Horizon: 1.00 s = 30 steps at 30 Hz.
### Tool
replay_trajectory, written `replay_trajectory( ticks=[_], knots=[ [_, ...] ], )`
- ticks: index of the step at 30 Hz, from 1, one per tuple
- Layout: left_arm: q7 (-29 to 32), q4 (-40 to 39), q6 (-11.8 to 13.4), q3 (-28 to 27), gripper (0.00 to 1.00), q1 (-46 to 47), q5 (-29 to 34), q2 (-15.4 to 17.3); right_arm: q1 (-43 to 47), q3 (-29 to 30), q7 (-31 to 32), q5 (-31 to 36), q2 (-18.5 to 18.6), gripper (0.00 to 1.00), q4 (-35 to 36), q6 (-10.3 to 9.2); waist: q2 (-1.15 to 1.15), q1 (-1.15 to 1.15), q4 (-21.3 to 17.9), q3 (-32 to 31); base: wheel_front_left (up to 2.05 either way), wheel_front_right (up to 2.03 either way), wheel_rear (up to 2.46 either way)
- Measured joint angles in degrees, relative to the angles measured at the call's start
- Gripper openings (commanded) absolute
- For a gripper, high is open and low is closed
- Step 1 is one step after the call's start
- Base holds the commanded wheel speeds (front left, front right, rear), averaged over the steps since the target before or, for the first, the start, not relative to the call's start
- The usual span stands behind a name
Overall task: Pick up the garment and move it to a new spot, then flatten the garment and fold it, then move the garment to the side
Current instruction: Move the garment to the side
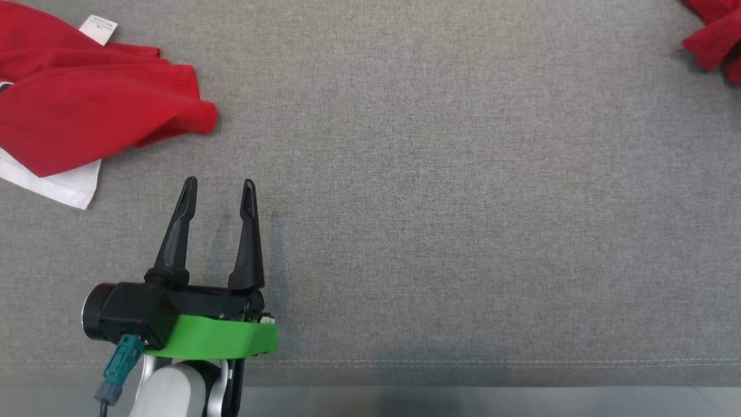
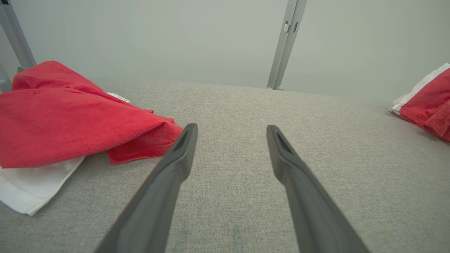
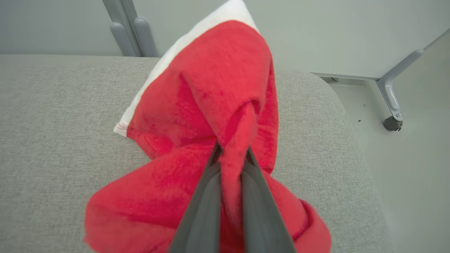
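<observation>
Closest to the right wrist lens, the right gripper (image 3: 232,151) is clamping a raised fold of the red garment (image 3: 218,70), its two dark fingers pressing together with the cloth between them. In that view the garment's long axis is running straight away along the fingers. Its crumpled red bulk is lying nearest, and its white-edged end is pointing toward the far edge of the grey surface (image 3: 52,123). In the head view the garment (image 1: 715,40) is sitting at the far right corner. The left gripper (image 1: 219,184) is hovering at the lower left over bare grey cloth, its fingers standing wide apart and holding nothing. Beyond it, another red garment (image 1: 87,104) is lying over a white layer (image 1: 63,185), well apart from the first.
</observation>
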State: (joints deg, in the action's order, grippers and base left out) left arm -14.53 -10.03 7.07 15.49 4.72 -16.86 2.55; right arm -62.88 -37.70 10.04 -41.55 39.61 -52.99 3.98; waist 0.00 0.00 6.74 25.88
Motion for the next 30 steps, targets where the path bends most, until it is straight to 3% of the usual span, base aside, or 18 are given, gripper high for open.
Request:
replay_trajectory(
  ticks=[10,16,21,23,24,26,27,28,30],
  knots=[
    [-0.13,-0.42,0.00,-0.07,1.00,0.24,1.02,0.20,-0.31,0.40,-2.64,0.87,0.23,0.00,-3.37,-4.17,0.00,0.00,-1.22,3.59,0.00,0.00,0.00],
    [0.37,-0.93,0.00,0.22,1.00,0.25,1.41,0.40,-0.33,0.54,-4.58,2.68,2.40,0.00,-5.16,-6.55,0.00,0.00,-1.88,4.84,0.00,0.00,0.00],
    [0.47,-1.41,0.00,0.26,1.00,0.25,1.52,0.65,-0.77,0.48,-5.83,3.04,2.34,0.02,-5.61,-7.11,0.00,0.00,-2.13,5.80,0.00,0.00,0.00],
    [0.73,-1.56,0.00,0.24,1.00,0.25,1.53,0.69,-1.08,0.48,-6.24,3.04,1.87,0.22,-5.84,-7.15,0.00,0.00,-2.25,6.18,0.00,0.00,0.00],
    [0.73,-1.58,0.00,0.25,1.00,0.26,1.58,0.70,-1.12,0.48,-6.48,3.04,1.64,0.24,-6.09,-7.58,0.00,0.00,-2.32,6.35,0.00,0.00,0.00],
    [0.73,-1.54,0.00,0.34,1.00,0.30,1.59,0.71,-1.10,0.19,-7.03,3.64,1.42,0.51,-7.04,-8.21,0.00,0.00,-2.45,6.55,0.00,0.00,0.00],
    [0.73,-1.54,0.00,0.36,1.00,0.32,1.59,0.71,-1.10,-0.13,-7.04,4.24,1.54,0.82,-7.55,-8.69,0.00,0.00,-2.49,6.60,0.00,0.00,0.00],
    [0.74,-1.55,0.00,0.42,1.00,0.32,1.59,0.70,-1.10,-0.20,-7.06,4.59,1.79,1.00,-8.06,-8.72,0.00,0.00,-2.52,6.64,0.00,0.00,0.00],
    [0.88,-1.55,0.00,0.47,1.00,0.34,1.59,0.70,-1.10,-0.16,-7.59,4.85,2.26,1.00,-9.03,-9.67,0.00,0.00,-2.59,6.70,0.00,0.00,0.00]
  ],
)
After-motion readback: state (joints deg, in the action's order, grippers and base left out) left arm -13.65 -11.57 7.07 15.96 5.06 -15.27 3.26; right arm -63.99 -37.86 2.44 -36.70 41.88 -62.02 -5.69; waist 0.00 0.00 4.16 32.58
